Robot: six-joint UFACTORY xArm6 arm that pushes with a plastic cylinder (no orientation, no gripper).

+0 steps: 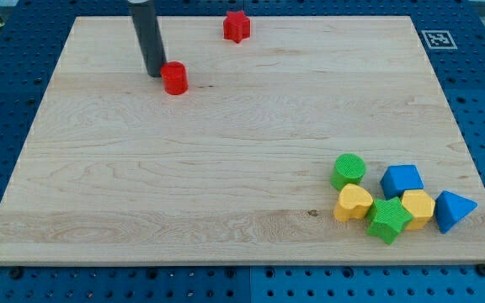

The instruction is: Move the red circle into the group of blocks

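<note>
1. My tip [154, 74] is sitting right beside the red circle [174, 78], on its left side as the view shows it. It looks like it is touching, or almost touching.
2. I am not carrying a claw at all. I only have a straight dark rod, so I am not holding anything. I can only push.
3. The red circle is sitting near the view's top left of the wooden board [226, 168]. The group is waiting well apart from it, down at the view's bottom right: a green circle [349, 170], a blue block [402, 180], a yellow heart [354, 203], a green star [389, 220], a yellow block [418, 207] and a blue triangle [453, 209].
4. I think the round block could be slipping off my tip if I am pushing a bit off its middle, because round sides roll away easily.
5. I think a long push could also be knocking the group apart if it is coming in too hard.
6. A red star [237, 26] is sitting near the view's top edge, away from the path.
7. The top of my rod is being cut off by the view's top edge, and I cannot tell if my tip is really touching the red circle.
</note>
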